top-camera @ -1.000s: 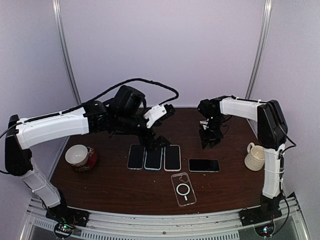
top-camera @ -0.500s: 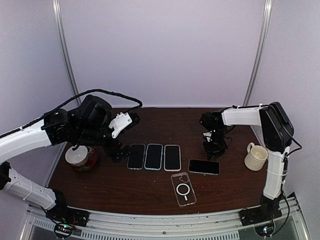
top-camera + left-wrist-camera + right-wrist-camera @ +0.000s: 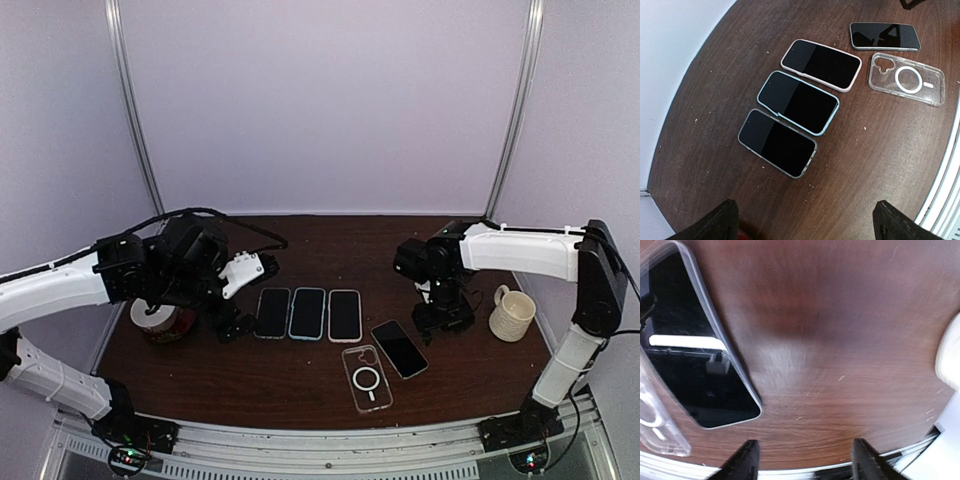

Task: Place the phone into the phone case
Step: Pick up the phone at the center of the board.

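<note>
Just beside right gripper [image 3: 441,320], phone [image 3: 400,349].

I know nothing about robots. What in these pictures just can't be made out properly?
Red-and-white cup, top view: the left arm covers part of it.
Mug, right wrist view: a blurred white sliver cut by the right edge.
Bare phone and clear case, right wrist view: both cut off by the left edge.
Right tool, top view: black against dark wood, too small to see its jaws.
</note>
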